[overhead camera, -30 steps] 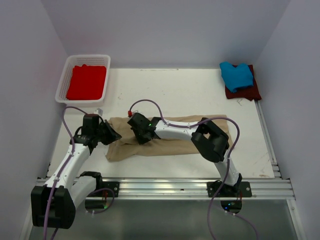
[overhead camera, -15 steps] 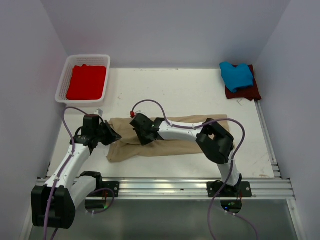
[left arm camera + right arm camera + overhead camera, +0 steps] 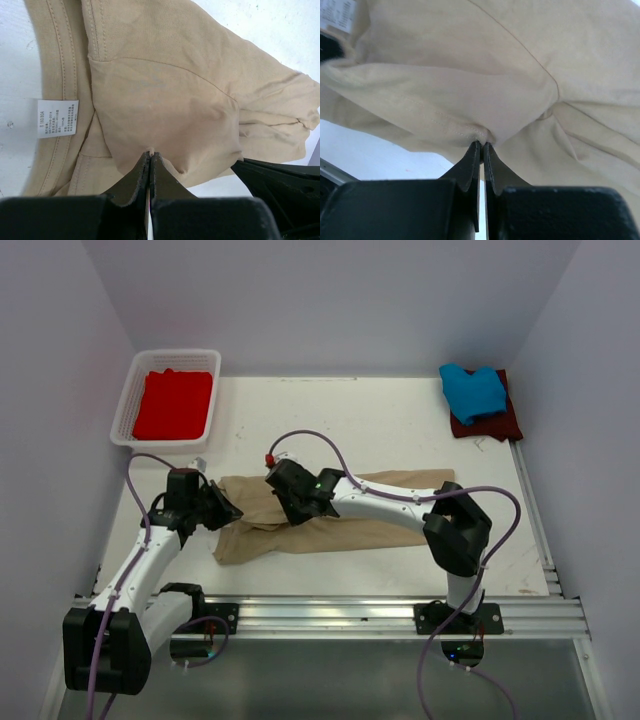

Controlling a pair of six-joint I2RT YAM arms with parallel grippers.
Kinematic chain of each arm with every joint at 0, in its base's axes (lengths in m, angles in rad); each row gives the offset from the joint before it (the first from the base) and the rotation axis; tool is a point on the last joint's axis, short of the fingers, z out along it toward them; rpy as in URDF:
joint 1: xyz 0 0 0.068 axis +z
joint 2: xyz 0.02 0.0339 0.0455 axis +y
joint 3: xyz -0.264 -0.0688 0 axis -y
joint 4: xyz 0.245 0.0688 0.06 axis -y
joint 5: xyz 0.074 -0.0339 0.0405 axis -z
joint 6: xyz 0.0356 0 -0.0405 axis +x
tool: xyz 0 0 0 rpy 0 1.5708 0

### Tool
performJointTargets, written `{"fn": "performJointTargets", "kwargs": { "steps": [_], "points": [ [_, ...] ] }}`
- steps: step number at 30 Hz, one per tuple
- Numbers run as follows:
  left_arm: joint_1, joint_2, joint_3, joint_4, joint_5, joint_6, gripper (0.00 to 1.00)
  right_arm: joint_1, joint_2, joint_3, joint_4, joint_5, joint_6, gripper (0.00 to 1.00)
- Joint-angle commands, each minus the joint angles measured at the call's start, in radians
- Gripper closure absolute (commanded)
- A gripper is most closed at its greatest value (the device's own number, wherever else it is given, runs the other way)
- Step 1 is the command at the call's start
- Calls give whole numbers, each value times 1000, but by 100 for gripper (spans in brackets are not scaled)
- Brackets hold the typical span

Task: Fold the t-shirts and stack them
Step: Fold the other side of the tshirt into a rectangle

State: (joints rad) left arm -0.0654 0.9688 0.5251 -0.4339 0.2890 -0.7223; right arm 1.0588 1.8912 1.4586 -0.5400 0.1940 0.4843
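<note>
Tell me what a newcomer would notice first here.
The tan cloth t-shirt stretched across the near middle of the table, both grippers pinched shut on its left end: the left gripper on a fold near the collar, the right gripper on a stitched edge. Then the colours: a bright red shirt in the white plastic lattice basket far left, and a bright blue shirt lying on a dark maroon shirt far right.

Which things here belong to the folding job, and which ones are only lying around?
Part of the job: tan t-shirt, blue t-shirt, maroon t-shirt, red t-shirt.

Only lying around: white basket that the red t-shirt lies in.
</note>
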Motion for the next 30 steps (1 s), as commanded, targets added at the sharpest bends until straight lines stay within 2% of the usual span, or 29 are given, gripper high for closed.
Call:
{"fn": "performJointTargets", "kwargs": {
  "steps": [1,8,18,19,21,22,24,25,28,30],
  "points": [
    [9,1,6,32,21,3,100,4,-43,54,-119,31,-18,100],
    [9,-4,9,-55,7,61,100,4,-60,60,-267,61,-27,100],
    [1,-8,-16,-124,15,77,100,4,-86,-10,-255,5,-19,100],
    [1,-15,-13,-131,9,69,95,4,-87,-14,-256,-10,-19,100],
    [1,-27,1,-152,7,61,81,4,-86,-14,-261,-28,-23,77],
    [1,-44,9,-172,3,54,64,4,-89,-15,-262,-39,-26,66],
    [1,-65,44,-190,-10,49,45,4,-95,-17,-265,-41,-24,42],
    [1,-88,58,-200,-26,46,27,4,-101,-15,-267,-39,-24,38],
    [-1,-120,92,-194,-62,49,18,3,-139,-11,-267,1,-16,26],
    [-1,-113,92,-140,-59,46,18,-8,-168,-6,-258,56,-4,24]
  ]
}}
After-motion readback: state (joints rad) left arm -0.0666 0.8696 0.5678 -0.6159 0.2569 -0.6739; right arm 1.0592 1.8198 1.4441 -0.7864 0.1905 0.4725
